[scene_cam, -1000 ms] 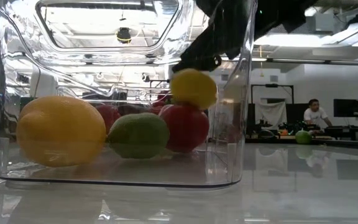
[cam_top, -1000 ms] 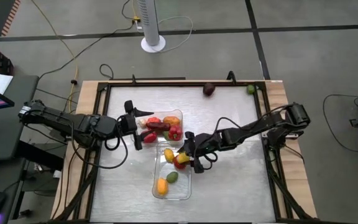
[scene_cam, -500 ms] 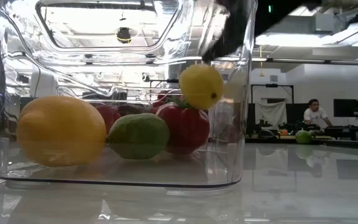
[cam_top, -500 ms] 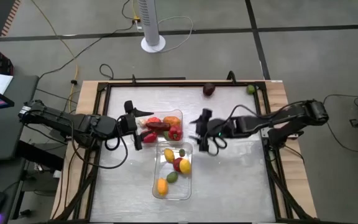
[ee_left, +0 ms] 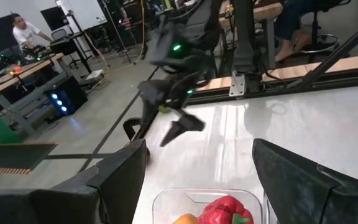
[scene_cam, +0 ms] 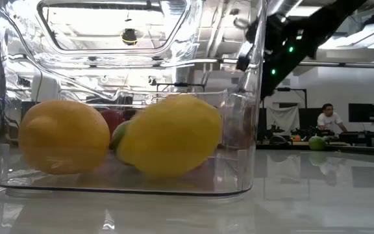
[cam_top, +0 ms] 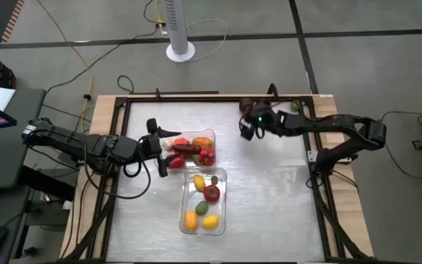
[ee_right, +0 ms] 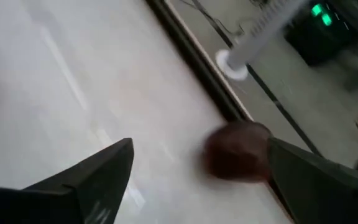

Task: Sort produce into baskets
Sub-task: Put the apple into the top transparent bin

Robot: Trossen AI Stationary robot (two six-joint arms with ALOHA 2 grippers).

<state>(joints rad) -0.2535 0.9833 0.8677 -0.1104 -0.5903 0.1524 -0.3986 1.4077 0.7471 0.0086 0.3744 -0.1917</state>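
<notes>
The left gripper [cam_top: 168,148] waits at the left end of the upper basket [cam_top: 209,135], its fingers [ee_left: 114,177] spread apart with nothing between them; that clear basket holds red and orange produce, a red pepper [cam_top: 206,155] among them; just below it the second basket [cam_top: 219,224] holds a yellow lemon [cam_top: 210,221], a red piece [cam_top: 212,193] and other fruit; further right, at the table's far edge, the right gripper [cam_top: 246,123] hangs with its fingers [ee_right: 98,171] wide open, holding nothing, just beside a dark maroon piece [ee_right: 236,151]; a small green piece [cam_top: 296,105] lies near the far right corner.
</notes>
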